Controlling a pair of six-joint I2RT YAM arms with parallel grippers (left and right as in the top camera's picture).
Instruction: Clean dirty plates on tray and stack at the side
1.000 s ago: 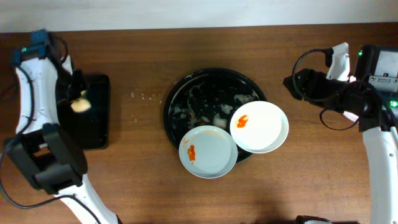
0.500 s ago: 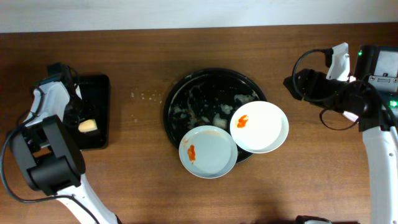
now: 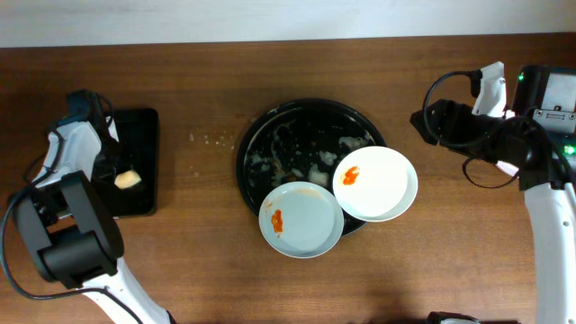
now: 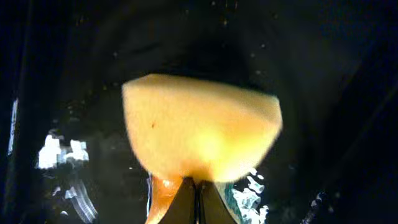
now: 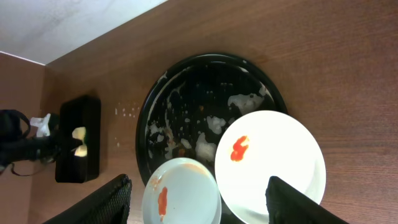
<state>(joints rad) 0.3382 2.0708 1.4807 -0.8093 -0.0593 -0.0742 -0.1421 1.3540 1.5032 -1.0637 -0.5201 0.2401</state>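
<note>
Leftward, the left arm had swung down from the desk's far corner, and the sponge (image 3: 128, 180) now sat lower over the small tray (image 3: 139, 135), while plates and right arm lay as before. The left end effector (image 4: 198, 200) was narrow, its tips pinched on the sponge's lower edge, so the yellow block bulged ahead of them just above the wet black floor of the small tray. The right end effector (image 5: 198, 186) stood wide and held nothing, hovering well to the right of the tray (image 3: 288, 126).

Both plates lay well apart from the sponge, across a bare stretch of desk (image 3: 198, 252). The blue plate (image 3: 301, 220), smeared red at its left side, overhung the tray's near rim. The white plate (image 3: 375, 184), smeared near its upper left, overhung the rim on the right, nearest the right end effector. Their edges touched. The tray's far left half held only pale residue (image 3: 315, 166).

Open desk ran all around the tray, widest to its right, with a few crumbs between it and the small tray.

From the left wrist, the sponge filled only the middle of the view and the tips showed at its lower edge; whether it touched the small tray's floor could not be told. From the right wrist, only the finger ends showed at the bottom edge, and both plates were cut off there.
</note>
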